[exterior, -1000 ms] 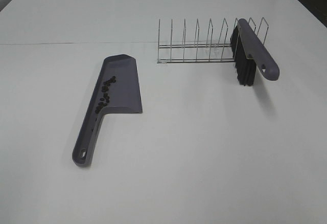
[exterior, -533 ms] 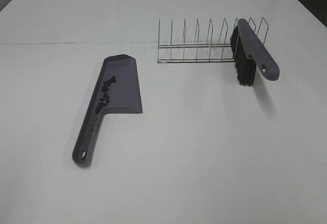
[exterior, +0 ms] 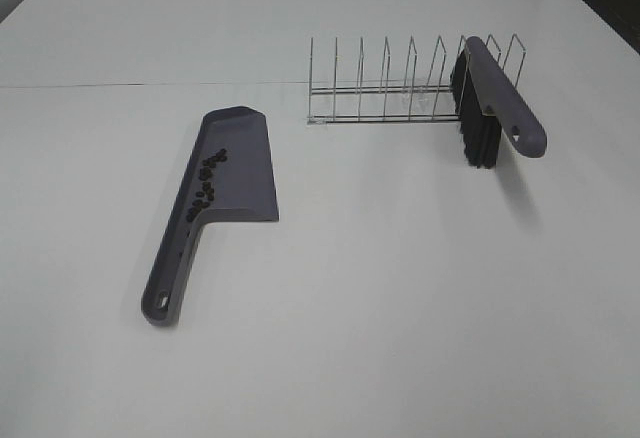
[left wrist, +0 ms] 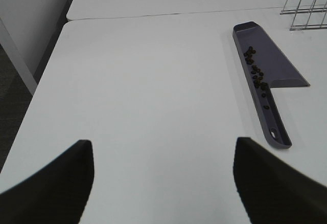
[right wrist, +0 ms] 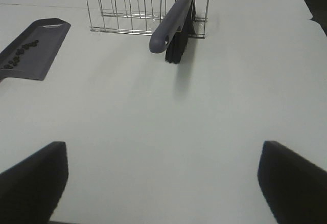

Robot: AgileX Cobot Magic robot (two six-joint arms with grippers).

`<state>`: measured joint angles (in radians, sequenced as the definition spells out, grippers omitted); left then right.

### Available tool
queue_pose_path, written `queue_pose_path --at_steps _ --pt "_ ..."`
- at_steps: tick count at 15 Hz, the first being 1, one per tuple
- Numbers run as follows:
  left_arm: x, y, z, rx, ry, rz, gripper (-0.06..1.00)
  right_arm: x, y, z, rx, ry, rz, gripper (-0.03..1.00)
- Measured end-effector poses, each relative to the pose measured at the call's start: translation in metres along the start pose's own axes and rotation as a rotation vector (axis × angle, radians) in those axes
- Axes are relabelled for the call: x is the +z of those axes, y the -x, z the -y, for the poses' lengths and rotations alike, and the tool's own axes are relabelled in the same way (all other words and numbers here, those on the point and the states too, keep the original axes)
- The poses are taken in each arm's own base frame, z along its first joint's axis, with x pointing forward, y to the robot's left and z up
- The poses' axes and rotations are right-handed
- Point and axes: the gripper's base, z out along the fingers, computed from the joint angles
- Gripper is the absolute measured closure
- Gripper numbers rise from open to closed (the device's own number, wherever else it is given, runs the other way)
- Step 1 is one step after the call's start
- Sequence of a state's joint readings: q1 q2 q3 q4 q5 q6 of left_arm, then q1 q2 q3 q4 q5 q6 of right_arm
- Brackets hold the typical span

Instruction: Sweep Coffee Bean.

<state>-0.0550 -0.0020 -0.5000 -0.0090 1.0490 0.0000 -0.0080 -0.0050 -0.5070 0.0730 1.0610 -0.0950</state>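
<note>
White tabletop (exterior: pixel 400 308) is filling the high view, a seam crossing its far part. No writing is showing on anything. Coffee beans (exterior: pixel 205 186) are lying inside the grey-purple dustpan (exterior: pixel 238 163), strung along its left wall toward the handle. A brush (exterior: pixel 490 103) is leaning in the wire rack (exterior: pixel 390 83), bristles touching the table.

From the left wrist, the left gripper (left wrist: pixel 163 183) is hanging with jaws wide apart, gripping nothing; dark floor is showing past the table edge.

From the right wrist, the right gripper (right wrist: pixel 163 183) is likewise standing spread and empty, well apart from the brush.
</note>
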Motion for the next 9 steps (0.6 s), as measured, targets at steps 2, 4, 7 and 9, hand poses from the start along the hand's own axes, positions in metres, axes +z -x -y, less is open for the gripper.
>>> queue_pose_path --at_steps 2,4,7,9 --pt "0.0 0.0 0.0 0.0 0.0 0.0 0.25 0.0 0.0 -0.0002 0.001 0.003 0.0 0.1" --pt "0.0 0.0 0.0 0.0 0.0 0.0 0.25 -0.0001 0.0 -0.0002 0.001 0.002 0.002 0.1" --pt "0.0 0.0 0.0 0.0 0.0 0.0 0.25 -0.0001 0.0 -0.0002 0.001 0.002 0.002 0.1" --pt "0.0 0.0 0.0 0.0 0.0 0.0 0.25 -0.0001 0.0 -0.0002 0.001 0.002 0.002 0.1"
